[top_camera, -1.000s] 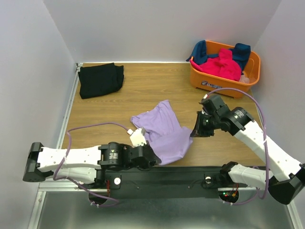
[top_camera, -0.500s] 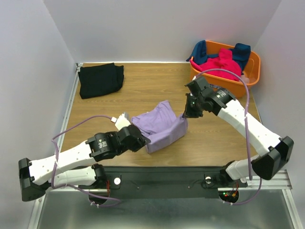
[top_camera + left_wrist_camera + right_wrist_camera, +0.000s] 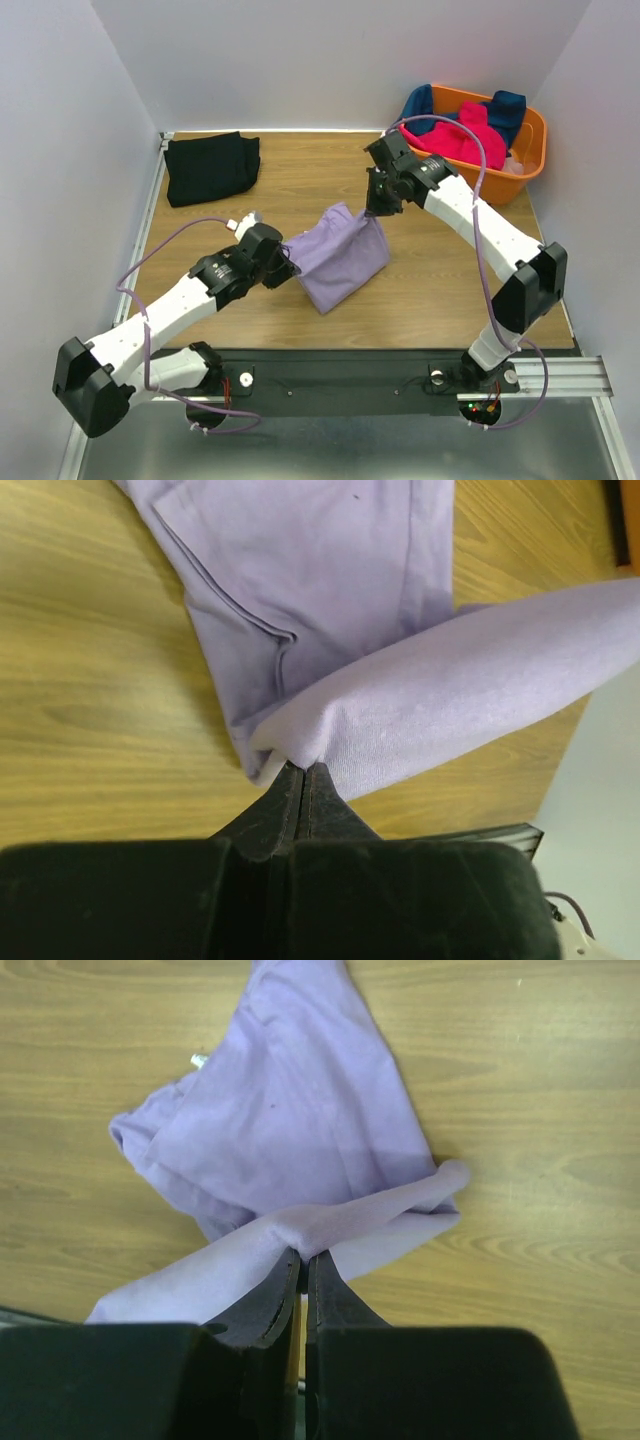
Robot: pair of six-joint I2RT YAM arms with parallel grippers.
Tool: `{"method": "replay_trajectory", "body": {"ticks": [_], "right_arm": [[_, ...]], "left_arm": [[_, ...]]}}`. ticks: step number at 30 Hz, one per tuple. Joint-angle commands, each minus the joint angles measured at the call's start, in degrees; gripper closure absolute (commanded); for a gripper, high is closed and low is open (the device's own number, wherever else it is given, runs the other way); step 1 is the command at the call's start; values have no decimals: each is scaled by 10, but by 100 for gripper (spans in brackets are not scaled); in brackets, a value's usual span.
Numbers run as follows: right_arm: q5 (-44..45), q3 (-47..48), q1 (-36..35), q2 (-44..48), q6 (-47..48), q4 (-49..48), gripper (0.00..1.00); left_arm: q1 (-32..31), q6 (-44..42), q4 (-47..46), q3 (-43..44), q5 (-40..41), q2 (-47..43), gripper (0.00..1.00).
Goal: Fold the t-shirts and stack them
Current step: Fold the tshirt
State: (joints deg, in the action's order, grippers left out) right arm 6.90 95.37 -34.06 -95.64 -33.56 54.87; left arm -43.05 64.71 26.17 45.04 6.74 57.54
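Note:
The lavender t-shirt (image 3: 340,262) hangs partly lifted over the middle of the table. My left gripper (image 3: 287,268) is shut on its left edge, with the cloth (image 3: 400,690) pinched at the fingertips. My right gripper (image 3: 374,211) is shut on its far right edge, with the cloth (image 3: 300,1150) pinched the same way and held higher. A fold of cloth stretches between the two grippers, and the rest lies on the wood below. A folded black t-shirt (image 3: 210,167) lies at the far left. Hot-pink (image 3: 462,133) and teal-blue (image 3: 505,108) shirts sit in the basket.
The orange plastic basket (image 3: 528,160) stands at the far right corner. White walls close in the table on the left, back and right. The right arm reaches across the table's right half.
Both grippers have carried the lavender shirt away from the near edge toward the table's middle. The right gripper moved forward and slightly left, and the left gripper moved forward.

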Motion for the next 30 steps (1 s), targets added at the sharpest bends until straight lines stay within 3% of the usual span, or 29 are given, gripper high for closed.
{"method": "replay_trajectory", "body": {"ticks": [1, 12, 30], "right_arm": [[9, 53, 19, -26, 28, -32, 99], [-9, 157, 34, -119, 56, -38, 100], [-35, 248, 47, -241, 85, -44, 100]], "left_arm": [[51, -71, -26, 30, -34, 11, 100], [129, -121, -58, 50, -92, 74, 100], [189, -167, -77, 70, -117, 164, 100]]}}
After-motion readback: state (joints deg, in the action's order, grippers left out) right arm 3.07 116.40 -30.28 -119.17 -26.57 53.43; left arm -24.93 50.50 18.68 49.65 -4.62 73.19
